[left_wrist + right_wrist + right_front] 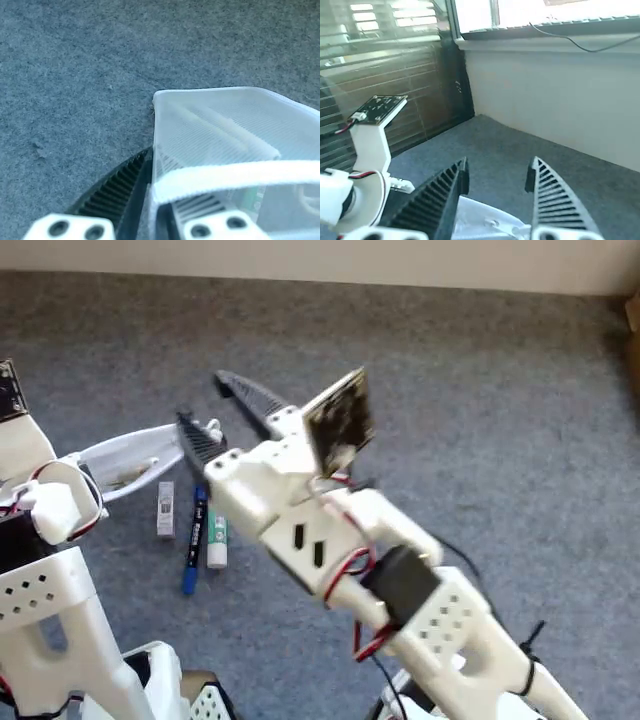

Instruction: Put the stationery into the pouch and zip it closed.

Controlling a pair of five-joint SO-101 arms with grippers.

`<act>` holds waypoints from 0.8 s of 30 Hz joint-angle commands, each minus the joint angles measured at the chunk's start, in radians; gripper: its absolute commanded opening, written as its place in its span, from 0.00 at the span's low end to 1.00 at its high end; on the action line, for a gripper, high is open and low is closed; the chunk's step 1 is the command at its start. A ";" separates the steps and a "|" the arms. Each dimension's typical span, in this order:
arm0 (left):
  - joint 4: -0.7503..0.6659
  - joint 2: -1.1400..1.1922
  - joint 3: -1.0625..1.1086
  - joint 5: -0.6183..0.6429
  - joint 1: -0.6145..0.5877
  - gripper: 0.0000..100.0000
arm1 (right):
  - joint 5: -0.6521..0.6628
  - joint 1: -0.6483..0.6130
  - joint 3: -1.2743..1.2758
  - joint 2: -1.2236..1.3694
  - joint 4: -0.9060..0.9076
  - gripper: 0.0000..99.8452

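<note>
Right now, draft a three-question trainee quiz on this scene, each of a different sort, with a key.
1. True or false: the right gripper is shut on the pouch.
2. How many stationery items lie on the carpet beside the pouch? A) one B) three C) five
3. Which gripper holds the pouch?

Key
1. False: its jaws stand open above the pouch.
2. B: the pen, a white tube and a small white block.
3. The left gripper, shut on the pouch's edge.
</note>
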 commanded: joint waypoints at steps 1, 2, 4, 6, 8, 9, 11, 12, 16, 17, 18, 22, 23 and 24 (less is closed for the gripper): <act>-0.011 0.018 0.004 0.012 -0.021 0.01 | -0.014 0.065 -0.209 0.013 0.179 0.18; -0.011 0.018 0.001 0.012 -0.022 0.01 | -0.014 0.085 -0.239 0.038 0.223 0.18; -0.011 0.018 -0.010 0.014 -0.048 0.01 | -0.014 0.111 -0.283 0.094 0.335 0.18; -0.011 0.018 -0.028 0.014 -0.084 0.01 | -0.014 0.127 -0.309 0.171 0.406 0.18; -0.011 0.018 -0.042 0.028 -0.133 0.01 | -0.017 0.137 -0.318 0.239 0.475 0.18; -0.011 0.018 -0.047 0.044 -0.157 0.01 | -0.018 0.137 -0.318 0.271 0.513 0.18; -0.017 0.018 -0.048 0.058 -0.197 0.01 | -0.020 0.136 -0.317 0.320 0.576 0.18; -0.023 0.018 -0.048 0.060 -0.209 0.01 | -0.025 0.136 -0.306 0.344 0.601 0.18; -0.025 0.018 -0.045 0.061 -0.216 0.01 | -0.144 0.134 -0.223 0.406 0.598 0.18; -0.025 0.018 -0.045 0.061 -0.214 0.01 | -0.152 0.127 -0.203 0.418 0.584 0.18; -0.025 0.018 -0.045 0.061 -0.214 0.01 | -0.153 0.108 -0.182 0.430 0.565 0.18; -0.025 0.018 -0.042 0.061 -0.214 0.01 | -0.158 0.048 -0.084 0.460 0.455 0.18; -0.025 0.018 -0.041 0.061 -0.214 0.01 | -0.157 0.030 -0.056 0.464 0.420 0.18; -0.025 0.018 -0.039 0.061 -0.214 0.01 | -0.157 0.016 -0.028 0.469 0.381 0.18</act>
